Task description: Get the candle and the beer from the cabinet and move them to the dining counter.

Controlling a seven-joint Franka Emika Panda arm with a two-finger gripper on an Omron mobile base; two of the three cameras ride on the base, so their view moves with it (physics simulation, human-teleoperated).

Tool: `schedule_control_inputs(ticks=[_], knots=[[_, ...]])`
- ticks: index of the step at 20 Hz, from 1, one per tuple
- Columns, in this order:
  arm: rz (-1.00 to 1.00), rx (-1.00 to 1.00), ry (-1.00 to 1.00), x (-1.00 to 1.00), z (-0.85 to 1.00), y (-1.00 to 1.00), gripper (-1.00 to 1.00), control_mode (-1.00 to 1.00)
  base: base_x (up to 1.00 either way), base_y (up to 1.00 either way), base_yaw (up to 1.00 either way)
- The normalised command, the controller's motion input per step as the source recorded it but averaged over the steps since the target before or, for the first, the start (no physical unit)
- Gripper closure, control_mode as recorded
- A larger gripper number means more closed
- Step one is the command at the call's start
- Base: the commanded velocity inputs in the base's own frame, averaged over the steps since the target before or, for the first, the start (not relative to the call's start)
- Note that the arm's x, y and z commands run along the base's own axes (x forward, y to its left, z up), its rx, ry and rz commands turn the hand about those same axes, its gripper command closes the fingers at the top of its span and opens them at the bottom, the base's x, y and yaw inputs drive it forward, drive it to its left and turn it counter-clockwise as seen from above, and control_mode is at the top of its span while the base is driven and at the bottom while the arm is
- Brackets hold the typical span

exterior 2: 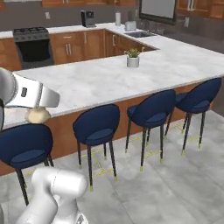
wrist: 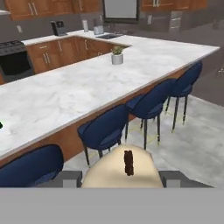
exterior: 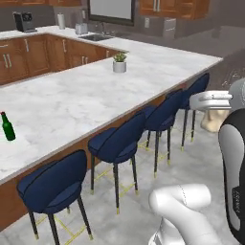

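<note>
Currently, largest to smallest:
Dining worktop [exterior: 72, 103]: white, grey-veined marble slab running from the lower left towards the upper right of the left base view; it spans the middle of the right base view [exterior 2: 109, 78] and the hand view [wrist: 65, 94].
Stools [exterior: 115, 143]: four navy blue seats in a row along the near edge of the worktop, on thin dark legs over the grey floor.
Stove [exterior 2: 31, 46]: black, set among wooden drawer units at the upper left of the right base view.
Plant [exterior: 119, 62]: small green sprig in a white pot, standing on the worktop, upper centre.
Beer [exterior: 7, 127]: dark green bottle with a red cap, upright on the worktop at the far left edge of the left base view.
Candle [wrist: 122, 168]: cream-beige stub with a dark wick, bottom centre of the hand view, in front of the stools and off the worktop; also seen as a pale lump [exterior 2: 38, 114] under the white hand.
Jaws [wrist: 121, 178]: part-open, closed on the candle, one grey finger [wrist: 70, 178] at each side of it.
</note>
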Motion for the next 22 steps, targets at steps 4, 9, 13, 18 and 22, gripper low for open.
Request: schedule_control_inputs(ticks=[4,9,13,18,22], knots=[[0.0,0.0,0.0,0.0,0.0,0.0,1.0,1.0,1.0,-0.27,0.71],[0.0,0.0,0.0,0.0,0.0,0.0,1.0,1.0,0.94,-0.28,0.73],[0.0,0.0,0.0,0.0,0.0,0.0,1.0,1.0,0.95,-0.54,0.51],[0.0,0.0,0.0,0.0,0.0,0.0,1.0,1.0,0.48,-0.52,0.24],[0.0,0.0,0.0,0.0,0.0,0.0,1.0,1.0,0.28,-0.28,0.02]])
